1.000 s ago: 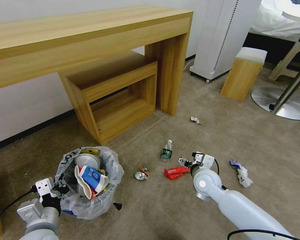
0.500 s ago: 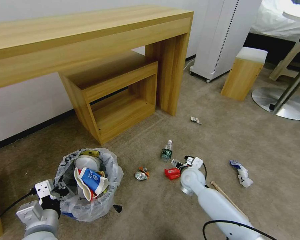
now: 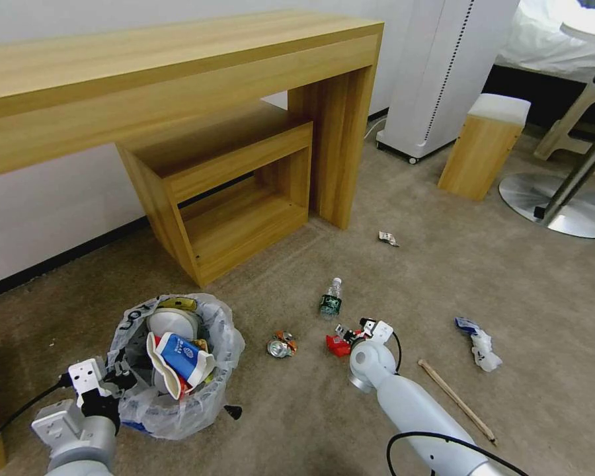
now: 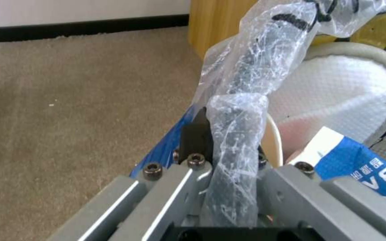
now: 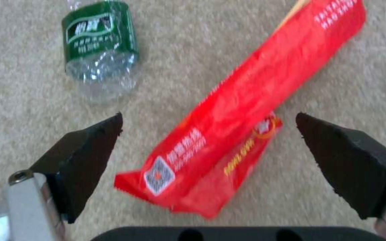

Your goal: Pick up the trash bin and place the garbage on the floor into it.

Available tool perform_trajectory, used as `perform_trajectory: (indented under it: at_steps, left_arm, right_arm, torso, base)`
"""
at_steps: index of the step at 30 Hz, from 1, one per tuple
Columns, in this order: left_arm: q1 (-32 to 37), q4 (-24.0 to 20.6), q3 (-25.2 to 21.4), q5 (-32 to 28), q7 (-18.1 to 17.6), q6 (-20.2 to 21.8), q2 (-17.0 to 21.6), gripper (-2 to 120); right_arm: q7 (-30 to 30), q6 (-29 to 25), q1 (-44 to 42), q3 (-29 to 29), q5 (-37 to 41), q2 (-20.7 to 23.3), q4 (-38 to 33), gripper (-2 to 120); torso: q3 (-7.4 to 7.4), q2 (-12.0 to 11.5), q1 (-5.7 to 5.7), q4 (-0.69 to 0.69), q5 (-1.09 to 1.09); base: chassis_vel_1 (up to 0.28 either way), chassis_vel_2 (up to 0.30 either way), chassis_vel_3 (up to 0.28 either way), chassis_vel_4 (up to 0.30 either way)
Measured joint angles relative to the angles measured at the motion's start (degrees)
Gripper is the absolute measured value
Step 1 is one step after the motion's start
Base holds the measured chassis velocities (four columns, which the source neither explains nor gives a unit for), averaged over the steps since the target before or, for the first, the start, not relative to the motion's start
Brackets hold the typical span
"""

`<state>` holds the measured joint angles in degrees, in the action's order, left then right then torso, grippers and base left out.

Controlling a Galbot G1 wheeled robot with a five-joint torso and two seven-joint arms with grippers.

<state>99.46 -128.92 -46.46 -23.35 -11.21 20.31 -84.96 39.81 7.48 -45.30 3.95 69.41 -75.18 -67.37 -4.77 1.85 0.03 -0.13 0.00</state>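
Note:
The trash bin (image 3: pixel 175 360), lined with a crinkled translucent bag, stands on the beige floor (image 3: pixel 542 284) at the near left, holding a white slipper and a blue-white carton. My left gripper (image 3: pixel 116 380) is shut on its bagged rim (image 4: pixel 242 117). My right gripper (image 3: pixel 347 332) hangs open just above a red wrapper (image 3: pixel 337 345), which lies between the spread fingertips (image 5: pixel 90 140) in the right wrist view, where it is the red wrapper (image 5: pixel 233 134). Nearby garbage: a green-labelled bottle (image 3: pixel 330 301), a crushed can (image 3: pixel 281 345), a wooden stick (image 3: pixel 456 400), a white-blue packet (image 3: pixel 479 344).
A small wrapper (image 3: pixel 388 238) lies farther out. A wooden desk (image 3: pixel 178 79) with a lower shelf unit (image 3: pixel 231 192) stands behind the bin. A white appliance (image 3: pixel 443 73), a wooden stool (image 3: pixel 486 145) and a round chair base (image 3: pixel 555 205) stand at the back right.
My right arm has swung left and closer to the red wrapper, uncovering the wooden stick behind it. The left gripper and the bin have barely moved.

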Motion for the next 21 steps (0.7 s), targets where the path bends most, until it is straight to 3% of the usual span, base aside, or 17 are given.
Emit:
perform_trajectory:
  at_steps: [15, 21]
  left_arm:
    - [0.76, -0.83, 0.09, -0.45, 0.31, -0.47, 0.54, 1]
    - [0.66, -1.36, 0.12, -0.80, 0.41, -0.53, 0.62, 1]
  right_arm:
    - [-4.14, -0.23, 3.90, -0.13, -2.70, -3.29, 11.11, 89]
    - [-5.52, -0.41, 4.90, 1.02, -4.60, -4.77, 15.07, 79]
  torso:
    - [0.00, 0.00, 0.00, 0.00, 0.00]
    - [0.00, 0.00, 0.00, 0.00, 0.00]
  base:
    - [0.000, 0.000, 0.000, 0.000]
    - [0.000, 0.000, 0.000, 0.000]
